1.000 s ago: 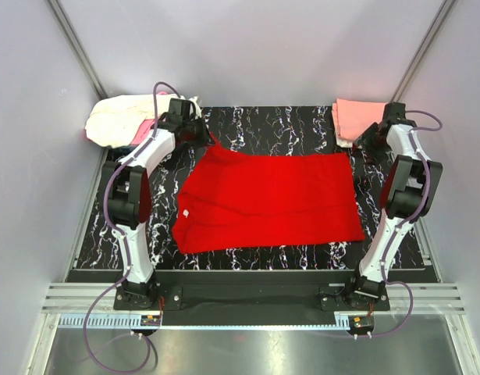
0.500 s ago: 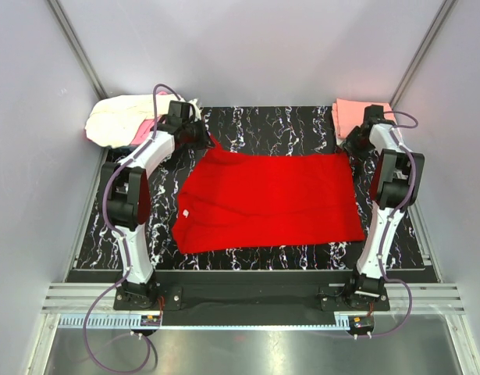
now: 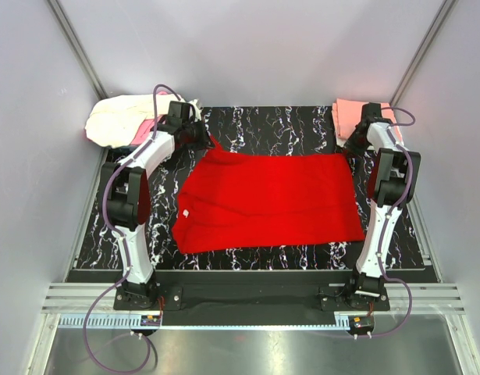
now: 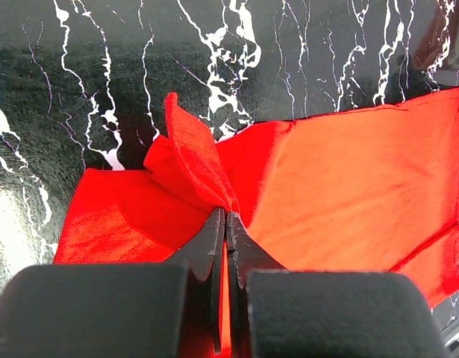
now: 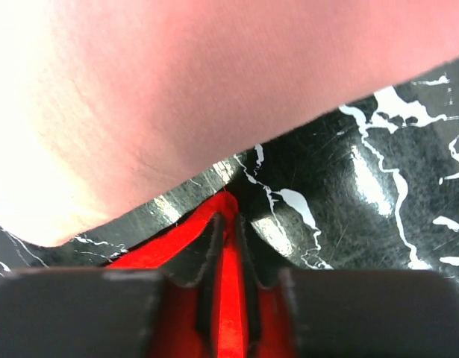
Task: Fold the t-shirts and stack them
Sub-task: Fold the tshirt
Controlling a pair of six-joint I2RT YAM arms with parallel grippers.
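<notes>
Red shirt [image 3: 271, 199]: lies spread over the middle of the desk [image 3: 286, 125], mostly flat. Its 10 o'clock and 2 o'clock corners are each drawn up to a point.
Tag [image 3: 186, 212]: a small white speck on the shirt's 8 o'clock side. It is too small to read.
Left pincer [image 3: 202, 137]: at the shirt's 10 o'clock corner. In the wrist view its tips [image 4: 225, 216] are pressed together on a raised fold of red shirt [image 4: 348, 179], which bunches up toward 12 o'clock. The pincer body is a dark blur along the bottom edge.
Right pincer [image 3: 350, 148]: at the shirt's 2 o'clock corner. In the wrist view [image 5: 228, 220] its fingers are nipped onto a thin strip of red cloth [image 5: 229, 298], and the cloth's tip just shows past them.
Pile [image 3: 119, 121]: loose cream-white cloth with some pink in it, at the desk's 10 o'clock corner. The left arm covers part of it, and the number of shirts cannot be told.
Salmon stack [image 3: 353, 116]: folded, at the desk's 1 o'clock corner, its near side hidden by the right arm. In the right wrist view it fills the top [image 5: 214, 89], blurred and washed out to white at 9 o'clock.
Cut off: in the left wrist view the shirt runs off the frame at 3 o'clock.
</notes>
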